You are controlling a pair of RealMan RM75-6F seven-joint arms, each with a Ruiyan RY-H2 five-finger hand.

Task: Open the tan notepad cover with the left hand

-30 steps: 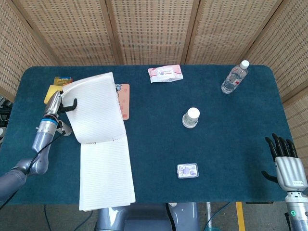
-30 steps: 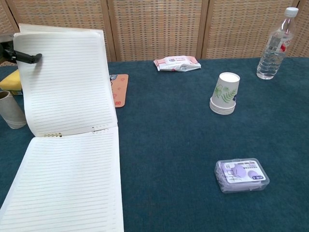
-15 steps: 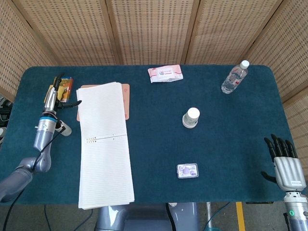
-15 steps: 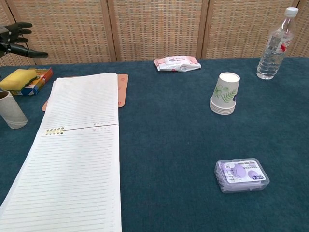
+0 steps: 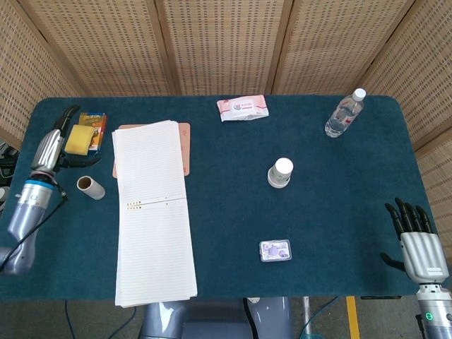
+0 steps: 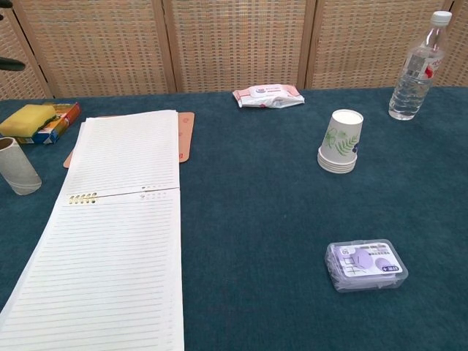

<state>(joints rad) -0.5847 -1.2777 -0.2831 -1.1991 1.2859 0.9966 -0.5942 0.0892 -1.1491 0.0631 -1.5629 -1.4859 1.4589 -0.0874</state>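
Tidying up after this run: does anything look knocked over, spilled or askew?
Only the cardboard tube lies on its side by the open notepad. The paper cups and water bottle look upright; nothing spilled.

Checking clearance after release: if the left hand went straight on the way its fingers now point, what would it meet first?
The left hand points toward the table's far-left corner. The yellow sponge lies just beside that line, but the hand would pass over it and meet the wicker screen first. The hand is well above the table.

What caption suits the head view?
Notepad lies open on the blue table; left hand hovers beside it, holding nothing.
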